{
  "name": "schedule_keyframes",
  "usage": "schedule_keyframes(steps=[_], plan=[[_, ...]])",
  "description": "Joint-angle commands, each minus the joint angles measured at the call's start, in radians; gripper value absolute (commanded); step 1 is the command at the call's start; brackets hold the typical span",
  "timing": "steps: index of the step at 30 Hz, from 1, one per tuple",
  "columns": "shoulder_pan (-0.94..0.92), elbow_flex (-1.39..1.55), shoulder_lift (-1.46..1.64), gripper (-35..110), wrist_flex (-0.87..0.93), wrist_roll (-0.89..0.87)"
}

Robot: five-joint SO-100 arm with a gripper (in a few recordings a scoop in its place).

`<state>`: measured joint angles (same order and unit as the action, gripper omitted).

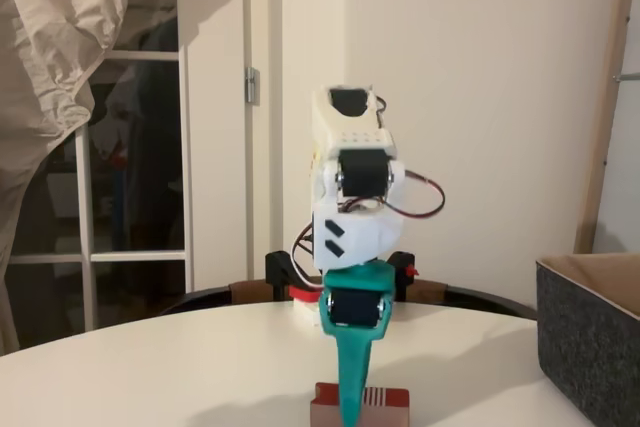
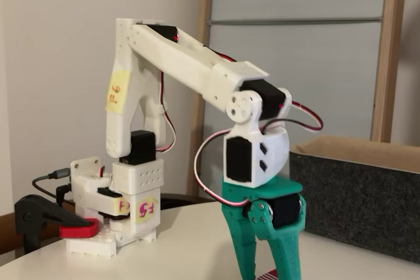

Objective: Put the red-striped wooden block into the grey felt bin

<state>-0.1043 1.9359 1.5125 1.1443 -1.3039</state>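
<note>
On the desk [image 1: 150, 357], the block [image 1: 385, 405] sits under the green end effector [image 1: 350, 409], fingers apart astride it: grasping step. Next: close, lift, swing to the bin [image 1: 590, 347] at right.

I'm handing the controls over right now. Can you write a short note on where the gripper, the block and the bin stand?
Gripper: green, pointing down at the block, fingers low around it at the table. Whether it has closed on the block cannot be told from either fixed view.
Block: on the white table, near the front edge, not lifted.
Bin: on the table beside the arm, to the right in both fixed views, open at the top.
Done: arm brought down over the block.
Left: confirm the grip, lift, carry to the bin, release inside.
</note>
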Motion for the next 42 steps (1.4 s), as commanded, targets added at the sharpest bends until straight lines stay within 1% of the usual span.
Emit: schedule_keyframes(steps=[1,15,24,33,42], plan=[[-0.014,0.025,0.012,23,-0.014,-0.017],[-0.023,0.126,0.011,22,-0.032,-0.018],[-0.023,0.129,0.014,16,-0.041,-0.026],[-0.028,0.120,0.034,15,-0.043,-0.035],[-0.055,0.118,0.121,12,-0.043,-0.069]])
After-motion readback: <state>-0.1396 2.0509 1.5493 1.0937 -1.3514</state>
